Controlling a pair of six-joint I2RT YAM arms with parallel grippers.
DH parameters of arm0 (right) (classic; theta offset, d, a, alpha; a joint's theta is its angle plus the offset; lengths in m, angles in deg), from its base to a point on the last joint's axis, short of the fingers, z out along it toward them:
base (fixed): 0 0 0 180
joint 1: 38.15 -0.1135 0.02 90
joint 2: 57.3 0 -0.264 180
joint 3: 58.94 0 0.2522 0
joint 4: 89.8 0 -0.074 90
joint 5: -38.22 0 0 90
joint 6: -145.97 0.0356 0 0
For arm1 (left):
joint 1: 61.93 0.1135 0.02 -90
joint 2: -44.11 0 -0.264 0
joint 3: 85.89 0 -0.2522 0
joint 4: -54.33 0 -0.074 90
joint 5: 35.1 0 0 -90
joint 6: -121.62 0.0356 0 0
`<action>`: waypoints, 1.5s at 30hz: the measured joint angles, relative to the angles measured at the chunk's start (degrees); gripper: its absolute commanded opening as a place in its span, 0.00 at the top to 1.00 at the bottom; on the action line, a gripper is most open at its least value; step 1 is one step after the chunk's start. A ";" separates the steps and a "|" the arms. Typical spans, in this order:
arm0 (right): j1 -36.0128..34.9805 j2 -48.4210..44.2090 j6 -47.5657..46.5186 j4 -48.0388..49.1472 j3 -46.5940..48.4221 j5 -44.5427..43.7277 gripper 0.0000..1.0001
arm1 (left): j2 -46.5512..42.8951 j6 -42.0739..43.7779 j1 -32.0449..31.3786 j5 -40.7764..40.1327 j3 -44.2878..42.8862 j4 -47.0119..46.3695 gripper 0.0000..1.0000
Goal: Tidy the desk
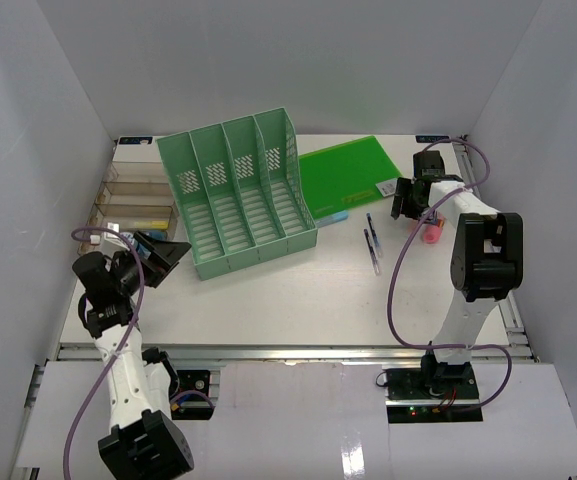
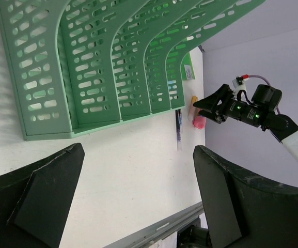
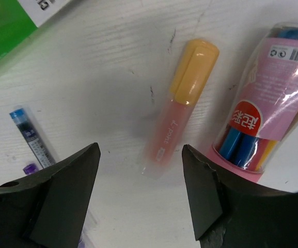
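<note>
On counter (image 1: 268, 300): one mint-green file rack (image 1: 243, 195) at 11 o'clock, two pens (image 1: 372, 250) at 3. Half-open right gripper (image 3: 139, 150) hovers over one highlighter (image 3: 177, 111); left gripper (image 2: 138, 149) spread wide, holding nothing.

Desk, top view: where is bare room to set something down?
The desk is bare between the near rail and the file rack and pens. Crowded: far right by the folder, highlighter and right hand.

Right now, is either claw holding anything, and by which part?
Nothing is held. The left claw is open over bare desk; the right claw is open above the highlighter, its jaws clear of it.
</note>
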 measured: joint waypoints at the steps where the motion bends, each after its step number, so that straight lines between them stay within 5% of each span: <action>1: 0.06 0.00 0.15 0.05 -0.46 -0.38 0.29 | -0.33 -0.02 0.00 0.26 0.20 0.16 0.02; 17: 0.13 2.56 2.44 1.74 -2.86 -1.45 0.43 | -2.66 -2.18 -0.19 3.41 2.81 0.73 0.02; 28: 0.55 2.78 2.90 2.42 -3.07 -1.41 0.78 | -3.98 -7.35 -4.44 5.00 2.83 0.14 0.02; 37: 1.30 0.24 2.58 6.35 -7.13 1.74 0.92 | -4.34 -12.11 -11.73 3.76 2.91 -2.53 0.02; 45: 1.21 -16.12 -6.69 8.49 -17.87 21.11 0.92 | -0.44 -19.35 -30.84 -4.18 4.45 -13.13 0.02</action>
